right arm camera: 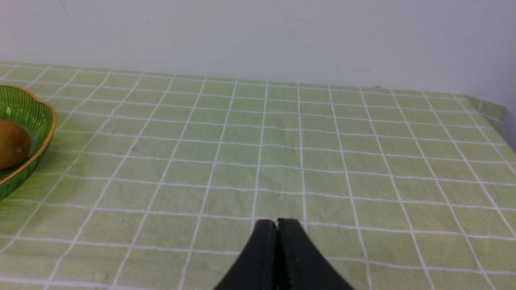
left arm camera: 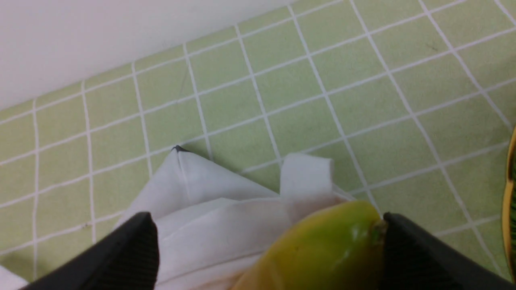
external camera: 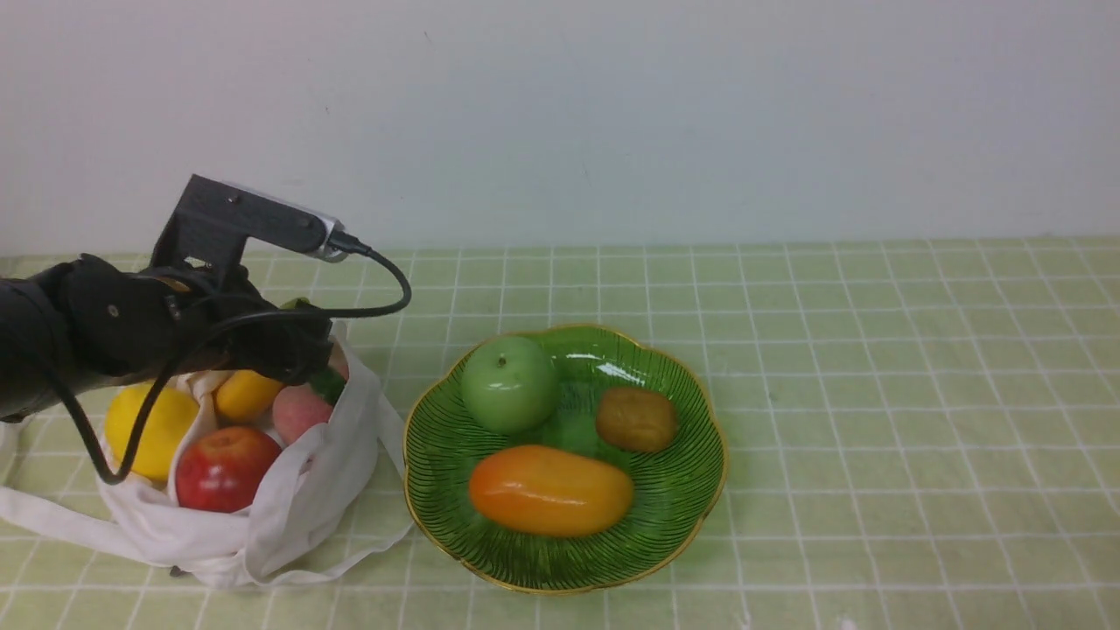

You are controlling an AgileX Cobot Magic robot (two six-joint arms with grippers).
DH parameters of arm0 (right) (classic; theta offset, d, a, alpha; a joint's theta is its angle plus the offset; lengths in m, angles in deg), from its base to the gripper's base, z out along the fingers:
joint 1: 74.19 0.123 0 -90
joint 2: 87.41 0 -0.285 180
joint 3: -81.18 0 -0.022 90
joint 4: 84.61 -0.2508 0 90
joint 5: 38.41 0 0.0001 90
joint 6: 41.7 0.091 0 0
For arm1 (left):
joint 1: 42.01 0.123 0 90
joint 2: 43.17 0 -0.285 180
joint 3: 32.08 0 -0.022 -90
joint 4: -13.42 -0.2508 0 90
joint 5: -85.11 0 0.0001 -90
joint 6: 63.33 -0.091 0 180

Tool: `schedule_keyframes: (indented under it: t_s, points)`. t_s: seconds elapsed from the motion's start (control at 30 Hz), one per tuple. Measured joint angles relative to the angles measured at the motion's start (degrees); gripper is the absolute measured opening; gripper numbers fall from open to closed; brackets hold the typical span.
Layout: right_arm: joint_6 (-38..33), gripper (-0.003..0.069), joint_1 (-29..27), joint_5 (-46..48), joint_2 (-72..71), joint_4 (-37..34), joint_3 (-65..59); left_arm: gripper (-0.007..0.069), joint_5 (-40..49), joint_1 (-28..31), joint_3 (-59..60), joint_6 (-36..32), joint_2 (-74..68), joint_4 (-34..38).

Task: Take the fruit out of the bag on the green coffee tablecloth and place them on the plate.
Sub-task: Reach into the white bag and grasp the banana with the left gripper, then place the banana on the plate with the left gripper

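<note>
The white bag point(external camera: 289, 516) lies open on the green coffee tablecloth point(external camera: 875, 394), left of the plate point(external camera: 674, 499). In it are a yellow lemon point(external camera: 149, 429), a red apple point(external camera: 226, 468), a pink peach point(external camera: 300, 409) and a banana point(external camera: 245, 394). My left gripper point(external camera: 306, 359) hangs over the bag's far side. In the left wrist view it point(left arm camera: 266, 219) is open, jaws wide apart; the banana's green tip point(left arm camera: 322, 241) lies between them, touching one finger point(left arm camera: 411, 249). My right gripper point(right arm camera: 277, 222) is shut and empty over bare cloth, out of the front view.
The plate holds a green apple point(external camera: 509, 383), a brown kiwi-like fruit point(external camera: 636, 419) and an orange mango-like fruit point(external camera: 549, 490). The bag's strap point(external camera: 52, 516) trails to the left. A white wall stands behind the table. The plate's rim point(right arm camera: 40, 149) shows in the right wrist view.
</note>
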Motion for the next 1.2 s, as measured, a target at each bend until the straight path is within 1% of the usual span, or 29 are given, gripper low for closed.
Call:
schedule_keyframes:
  t_s: [0.17, 0.23, 0.27, 0.3, 0.37, 0.4, 0.43, 0.47, 0.53, 0.67, 0.77, 0.83, 1.03, 1.2]
  points:
    - [0.0, -0.0013, 0.0, 0.0, 0.0, 0.0, 0.0, 0.0682, -1.34, 0.0, -0.02, -0.16, -2.1, 0.0]
    - [0.0, -0.0013, 0.0, 0.0, 0.0, 0.0, 0.0, 0.0657, -2.14, 0.0, -0.02, -0.16, -3.13, 0.0]
    - [0.0, -0.0013, 0.0, 0.0, 0.0, 0.0, 0.0, 0.0633, -2.28, 0.0, -0.07, -0.16, -3.34, 0.0]
    - [0.0, -0.0013, 0.0, 0.0, 0.0, 0.0, 0.0, 0.0601, -2.44, 0.0, -0.13, -0.16, -3.51, 0.0]
    - [0.0, -0.0013, 0.0, 0.0, 0.0, 0.0, 0.0, 0.0472, -2.44, 0.0, -0.13, -0.22, -3.44, 0.0]
    - [0.0, -0.0013, 0.0, 0.0, 0.0, 0.0, 0.0, 0.0405, -2.44, 0.0, -0.13, -0.34, -3.22, 0.0]
    - [0.0, -0.0013, 0.0, 0.0, 0.0, 0.0, 0.0, 0.0296, -1.9, 0.0, -0.13, -0.52, -2.5, -0.13]
    - [0.0, -0.0013, 0.0, 0.0, 0.0, 0.0, 0.0, 0.0279, -1.34, 0.0, -0.13, -0.52, -1.57, -0.13]
    - [0.0, -0.0013, 0.0, 0.0, 0.0, 0.0, 0.0, 0.0287, -0.61, 0.0, -0.13, -0.52, -0.44, -0.08]
    - [0.0, -0.0013, 0.0, 0.0, 0.0, 0.0, 0.0, 0.0289, 4.89, -0.05, -0.13, -0.38, 5.93, -0.08]
    - [0.0, -0.0013, 0.0, 0.0, 0.0, 0.0, 0.0, 0.0289, 6.99, -0.05, -0.13, 0.23, 7.86, -0.03]
    - [0.0, -0.0013, 0.0, 0.0, 0.0, 0.0, 0.0, 0.0289, 10.53, -0.05, -0.13, 1.77, 10.17, 0.41]
    - [0.0, -0.0013, 0.0, 0.0, 0.0, 0.0, 0.0, 0.0289, 18.54, -0.05, -0.18, 5.59, 12.44, 1.24]
    - [0.0, -0.0013, 0.0, 0.0, 0.0, 0.0, 0.0, 0.0289, 21.74, 0.0, -0.51, 6.44, 13.04, 1.19]
